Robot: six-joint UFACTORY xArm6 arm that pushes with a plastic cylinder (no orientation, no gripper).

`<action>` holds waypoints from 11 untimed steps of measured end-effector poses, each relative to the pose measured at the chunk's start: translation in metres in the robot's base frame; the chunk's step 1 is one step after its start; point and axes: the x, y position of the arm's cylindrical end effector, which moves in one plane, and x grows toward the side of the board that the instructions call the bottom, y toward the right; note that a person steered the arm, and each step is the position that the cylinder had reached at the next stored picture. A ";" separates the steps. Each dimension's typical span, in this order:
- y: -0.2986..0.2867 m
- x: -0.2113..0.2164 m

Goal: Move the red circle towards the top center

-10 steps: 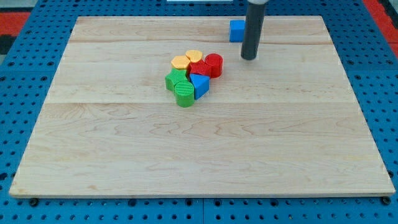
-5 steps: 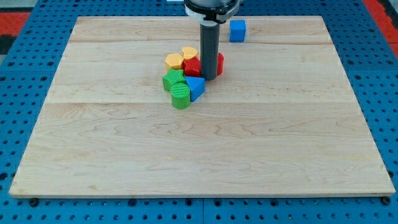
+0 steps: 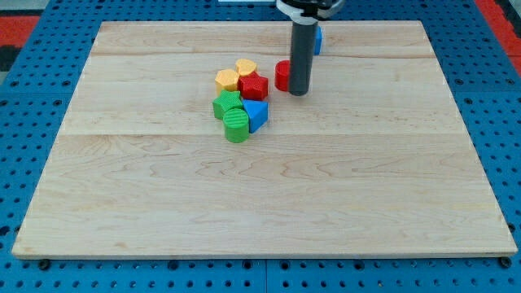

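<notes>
Blue pegboard frames the pale wooden worktop [image 3: 391, 187], where the robot's tool, a straight dark rod, stands with its tip [image 3: 298, 92] just right of the red circle, a short plastic cylinder [image 3: 282, 76]. The rod has nothing to clench or release; it only presses sideways.

To push well, I judge the tip should swing to the circle's near side and drive it away, up the view, steering left of the blue square block [image 3: 316, 39] behind the rod.

Half-hidden by the rod, the circle sits apart from the cluster to the tip's left.
</notes>
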 end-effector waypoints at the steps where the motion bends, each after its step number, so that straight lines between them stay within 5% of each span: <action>1: -0.016 -0.012; 11: -0.062 -0.067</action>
